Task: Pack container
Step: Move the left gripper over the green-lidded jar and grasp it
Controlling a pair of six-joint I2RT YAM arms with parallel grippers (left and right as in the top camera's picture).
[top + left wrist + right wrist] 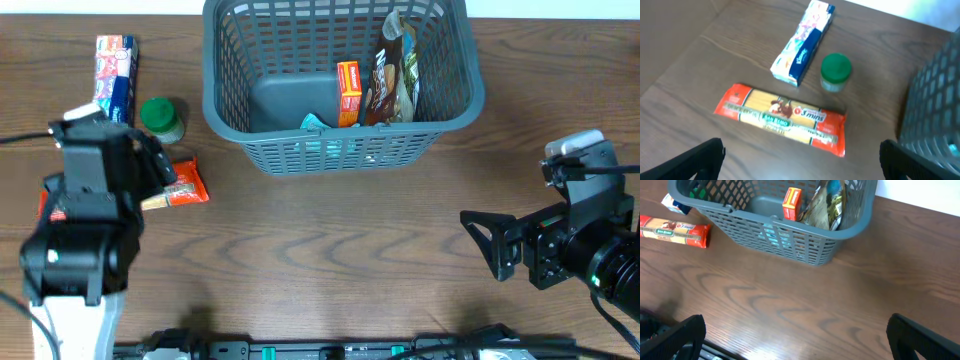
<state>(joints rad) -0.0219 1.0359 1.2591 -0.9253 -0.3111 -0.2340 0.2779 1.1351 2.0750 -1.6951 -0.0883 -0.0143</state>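
While the container [300, 150] sits partly filled at the worktop's [330, 250] far edge, we judge our open left end effector [802, 162] must drop onto the pasta packet [781, 119] below; the right end effector [800, 340] hangs open, empty.

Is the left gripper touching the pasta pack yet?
Apart. The left wrist view shows table between the pasta pack and the left gripper, jaws open.
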